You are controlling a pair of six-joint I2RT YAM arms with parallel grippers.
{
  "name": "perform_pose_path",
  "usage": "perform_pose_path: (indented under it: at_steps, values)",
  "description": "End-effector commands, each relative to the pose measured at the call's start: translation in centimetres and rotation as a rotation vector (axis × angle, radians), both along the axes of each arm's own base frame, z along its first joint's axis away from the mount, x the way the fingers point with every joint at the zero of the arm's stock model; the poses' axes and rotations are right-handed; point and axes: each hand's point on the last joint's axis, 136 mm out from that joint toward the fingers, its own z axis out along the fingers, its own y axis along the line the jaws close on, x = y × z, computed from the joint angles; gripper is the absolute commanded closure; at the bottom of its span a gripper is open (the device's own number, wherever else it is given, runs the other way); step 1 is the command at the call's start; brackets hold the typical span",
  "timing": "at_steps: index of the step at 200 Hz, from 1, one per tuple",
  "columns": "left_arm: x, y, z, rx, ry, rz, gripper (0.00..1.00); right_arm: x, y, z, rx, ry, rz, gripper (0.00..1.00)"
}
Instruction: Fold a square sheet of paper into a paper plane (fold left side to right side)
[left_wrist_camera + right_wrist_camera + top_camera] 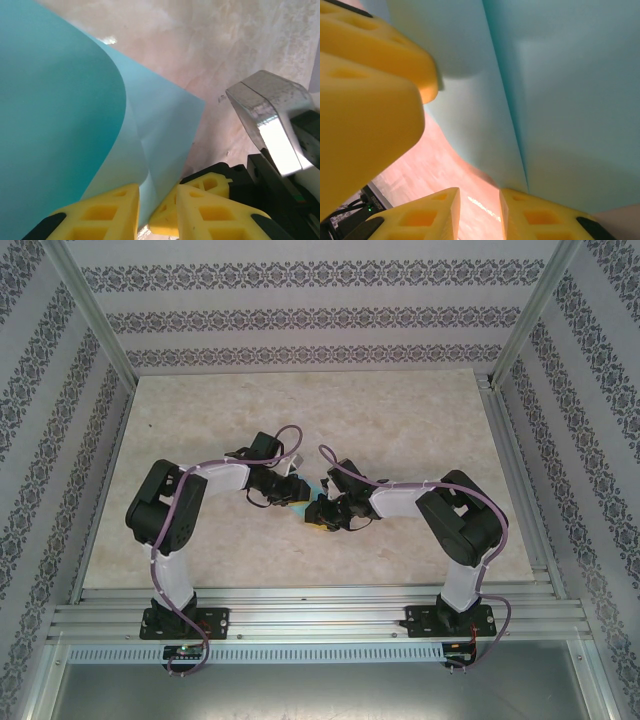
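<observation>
The square sheet of paper [60, 100] stood curled at the middle of the table [400, 420]; the left gripper [157, 192] and right gripper [479, 195], each slightly spread, flanked it, probably to steer the fold.

square sheet of paper [60, 125]: plain turquoise-blue
left fingers [100, 215]: yellow
table [300, 410]: beige, marbled
walls [300, 300]: white, grey floral bands
cables [290, 428]: purple

Your left arm [165, 512] and right arm [462, 518] bend inward, elbows out to the sides, wrists meeting in the middle. Your left gripper [158, 192] and right gripper [479, 195] sit tip to tip, angled down. Both jaws stand narrowly parted, with a slim gap between the yellow fingers [105, 210].
</observation>
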Motion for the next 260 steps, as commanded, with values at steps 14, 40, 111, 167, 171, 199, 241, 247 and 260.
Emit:
perform_pose_path:
  at_steps: [14, 40, 111, 167, 171, 199, 241, 247, 260]
  values:
    - [0.1, 0.0, -0.9, 0.037, -0.01, -0.022, 0.73, -2.6, -4.3, -5.9, -0.231, 0.131, -0.043, 0.72]
    - [0.1, 0.2, -1.4, 0.05, -0.004, -0.019, 0.73, -2.5, -4.4, -5.9, -0.23, 0.132, -0.044, 0.72]
    - [0.8, 0.1, -1.8, 0.07, -0.013, -0.018, 0.73, -2.6, -4.3, -6.0, -0.231, 0.136, -0.039, 0.72]
    - [1.4, -0.1, -2.1, 0.073, -0.016, -0.02, 0.72, -2.8, -4.5, -6.1, -0.233, 0.142, -0.039, 0.72]
    - [1.3, 0.0, -2.2, 0.077, -0.016, -0.019, 0.72, -2.7, -4.5, -6.1, -0.233, 0.14, -0.038, 0.72]
    - [0.6, 0.4, -2.9, 0.093, -0.003, -0.024, 0.72, -2.8, -4.5, -6.0, -0.23, 0.138, -0.037, 0.72]
    - [-0.3, 1.1, -3.3, 0.113, 0.004, -0.021, 0.72, -2.7, -4.5, -6.1, -0.233, 0.138, -0.039, 0.72]
    - [-0.4, 1.2, -3.3, 0.114, 0.003, -0.021, 0.72, -2.7, -4.6, -6.1, -0.234, 0.14, -0.039, 0.72]
    - [-0.3, 1.2, -3.2, 0.118, 0.001, -0.02, 0.72, -2.8, -4.6, -6.1, -0.235, 0.141, -0.038, 0.72]
